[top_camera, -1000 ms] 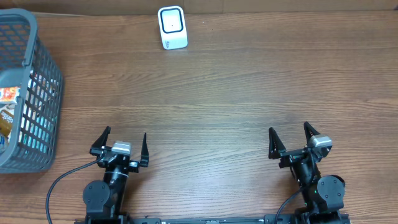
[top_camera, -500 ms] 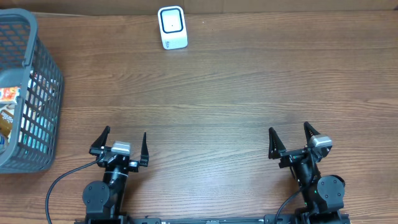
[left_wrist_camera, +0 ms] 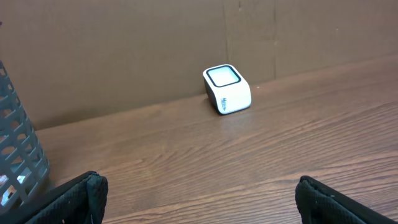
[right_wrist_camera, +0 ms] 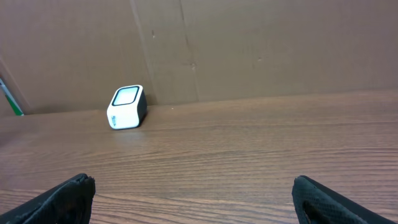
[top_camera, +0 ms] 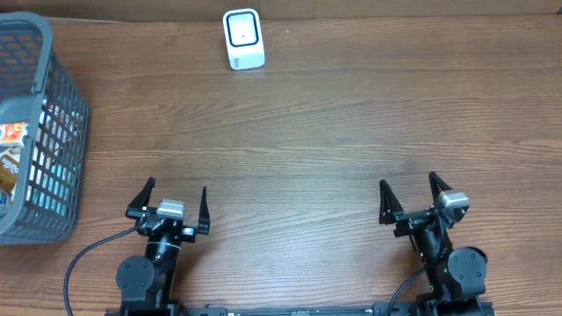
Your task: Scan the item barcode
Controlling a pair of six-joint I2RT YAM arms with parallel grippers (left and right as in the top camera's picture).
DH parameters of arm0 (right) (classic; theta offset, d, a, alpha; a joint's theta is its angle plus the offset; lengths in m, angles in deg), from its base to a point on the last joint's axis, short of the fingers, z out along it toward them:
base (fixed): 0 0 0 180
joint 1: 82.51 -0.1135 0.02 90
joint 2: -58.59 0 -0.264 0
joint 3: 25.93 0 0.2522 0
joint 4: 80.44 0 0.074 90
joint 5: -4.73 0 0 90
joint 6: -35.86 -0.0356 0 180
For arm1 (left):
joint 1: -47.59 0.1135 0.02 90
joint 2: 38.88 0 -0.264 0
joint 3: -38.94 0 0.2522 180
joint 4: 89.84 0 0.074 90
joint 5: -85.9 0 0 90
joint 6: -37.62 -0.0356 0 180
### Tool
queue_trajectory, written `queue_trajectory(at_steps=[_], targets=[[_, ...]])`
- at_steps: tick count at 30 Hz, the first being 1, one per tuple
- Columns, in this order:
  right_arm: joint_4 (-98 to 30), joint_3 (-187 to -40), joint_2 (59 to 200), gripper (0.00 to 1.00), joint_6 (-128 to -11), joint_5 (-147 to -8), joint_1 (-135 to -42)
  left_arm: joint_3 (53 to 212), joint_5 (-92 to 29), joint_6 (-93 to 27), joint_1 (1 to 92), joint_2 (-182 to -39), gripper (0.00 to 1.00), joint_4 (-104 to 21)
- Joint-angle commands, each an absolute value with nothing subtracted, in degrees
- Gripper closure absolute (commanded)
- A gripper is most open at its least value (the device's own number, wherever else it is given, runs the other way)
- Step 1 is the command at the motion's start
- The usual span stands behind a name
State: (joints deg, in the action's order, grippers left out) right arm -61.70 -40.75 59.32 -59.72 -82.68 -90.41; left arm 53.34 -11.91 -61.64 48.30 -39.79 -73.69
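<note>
A small white barcode scanner (top_camera: 243, 39) with a dark window stands at the far edge of the wooden table; it also shows in the left wrist view (left_wrist_camera: 227, 89) and the right wrist view (right_wrist_camera: 127, 107). Packaged items (top_camera: 10, 154) lie inside the grey basket (top_camera: 61, 132) at the left; their barcodes are not visible. My left gripper (top_camera: 173, 200) (left_wrist_camera: 199, 186) rests open near the front edge, nothing between its fingers. My right gripper (top_camera: 408, 191) (right_wrist_camera: 194, 186) is likewise open and empty at the front right. Both are far from the scanner.
A brown cardboard wall (left_wrist_camera: 124, 50) backs the table behind the scanner. The basket's slatted wall (left_wrist_camera: 18, 155) reaches into the left wrist view at the left. Bare wood (top_camera: 307, 132) lies between the grippers and the scanner.
</note>
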Motion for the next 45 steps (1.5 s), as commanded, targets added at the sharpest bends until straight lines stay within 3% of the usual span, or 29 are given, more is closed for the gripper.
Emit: queue_trajectory(at_steps=[1, 11, 22, 45], targets=[[-62.0, -40.1, 58.8, 0.0, -59.9, -82.6, -90.3, 54.2, -10.4, -62.4, 47.9, -39.2, 0.0, -73.2], [-62.0, -40.1, 58.8, 0.0, -59.9, -82.6, -90.3, 60.1, -9.0, -60.9, 47.9, -42.6, 0.0, -69.4], [-62.0, -40.1, 58.8, 0.0, -59.9, -82.6, -90.3, 72.0, -9.5, -58.1, 47.9, -57.7, 0.0, -66.1], [-62.0, -40.1, 58.8, 0.0, -59.9, -82.6, -90.3, 99.8, -14.5, -57.9, 47.9, -83.0, 0.0, -45.2]])
